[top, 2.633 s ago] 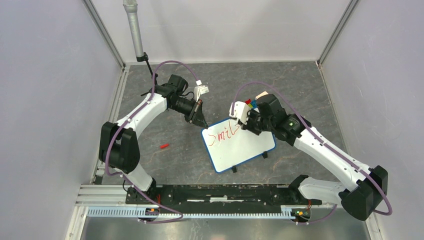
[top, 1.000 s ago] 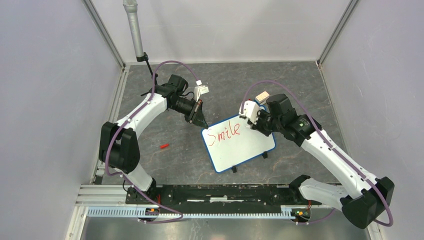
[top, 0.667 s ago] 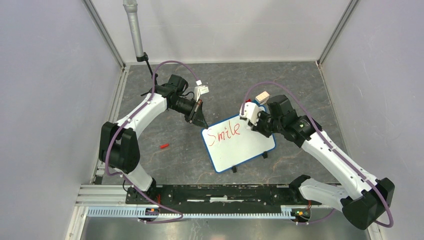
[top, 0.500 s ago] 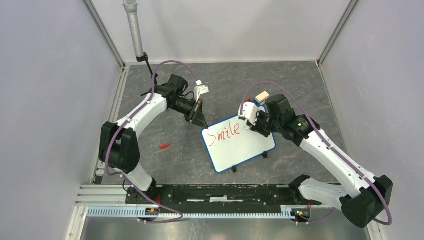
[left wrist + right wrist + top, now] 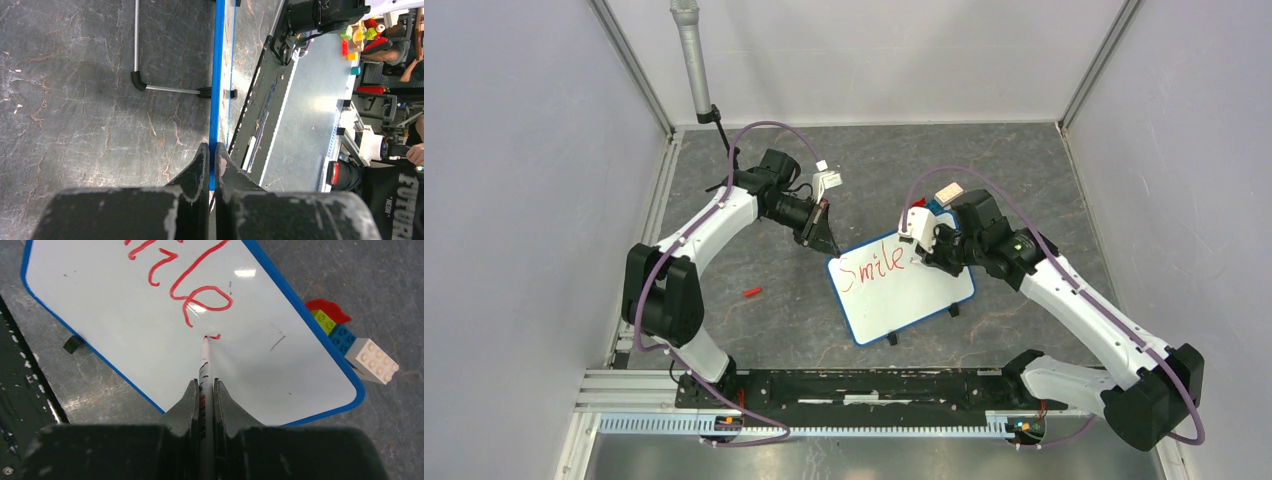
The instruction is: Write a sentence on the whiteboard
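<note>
**Top external.** The whiteboard [image 5: 909, 300] stands skewed near the middle of the table [image 5: 774, 330]. The sentence [image 5: 871, 267] so far reads "Smile", in red, along the board's far edge. The left gripper [image 5: 824, 240] sits at the board's 10 o'clock corner. The right gripper [image 5: 921, 258] is over the far edge at 1 o'clock, just past the last letter. A small red piece [image 5: 751, 293] lies on the table at the board's 9 o'clock, well apart from it.

**Left wrist.** The board is seen edge-on, running toward 12 o'clock. The left fingers are clenched on its blue rim, one on each face. A wire leg [image 5: 165, 89] juts toward 9 o'clock.

**Right wrist.** The right fingers grasp a marker [image 5: 204, 367] pointing to 12 o'clock. Its tip touches the white surface at a short red mark just below the "e". Toy bricks [image 5: 372, 359] lie at 3 o'clock, just outside the rim.
</note>
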{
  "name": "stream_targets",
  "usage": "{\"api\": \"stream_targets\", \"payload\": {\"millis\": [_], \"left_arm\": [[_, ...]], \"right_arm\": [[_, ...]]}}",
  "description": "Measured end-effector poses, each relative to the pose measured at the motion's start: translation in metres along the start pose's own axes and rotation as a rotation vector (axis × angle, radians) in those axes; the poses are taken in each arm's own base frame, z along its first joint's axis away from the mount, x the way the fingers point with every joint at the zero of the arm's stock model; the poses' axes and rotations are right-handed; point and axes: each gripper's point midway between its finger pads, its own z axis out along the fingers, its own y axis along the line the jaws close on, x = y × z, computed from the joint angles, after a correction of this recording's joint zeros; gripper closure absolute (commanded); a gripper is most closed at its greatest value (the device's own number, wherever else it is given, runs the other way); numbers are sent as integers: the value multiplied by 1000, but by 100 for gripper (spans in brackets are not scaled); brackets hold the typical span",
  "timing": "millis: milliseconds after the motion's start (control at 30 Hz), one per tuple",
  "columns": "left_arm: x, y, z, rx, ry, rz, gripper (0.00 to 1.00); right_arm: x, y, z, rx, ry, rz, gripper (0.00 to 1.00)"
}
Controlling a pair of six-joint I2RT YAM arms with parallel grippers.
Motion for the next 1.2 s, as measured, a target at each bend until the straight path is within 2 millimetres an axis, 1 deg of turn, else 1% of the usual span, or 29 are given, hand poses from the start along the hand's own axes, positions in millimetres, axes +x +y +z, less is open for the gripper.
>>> {"api": "stream_targets", "payload": {"millis": [133,233,333,533,667,800,1033,1200], "left_arm": [[0,0,0,0,0,0,98],[0,0,0,0,0,0,97],[0,0,0,0,0,0,97],[0,0,0,0,0,0,98],[0,0,0,0,0,0,98],[0,0,0,0,0,0,98],[0,0,0,0,0,0,97],[0,0,0,0,1,1,98]], "right_arm": [[-4,13,1,-66,-27,7,100],[-7,17,0,-87,-42,12,100],[-7,13,-2,-64,-45,14,100],[-8,-10,-12,57,-46,26,100],[-9,-19,-15,100,-50,32,100],[-10,-18,-15,95,-60,42,100],[-16,-6,-14,20,-102,73,100],[-12,-11,-15,9,-117,115,100]]}}
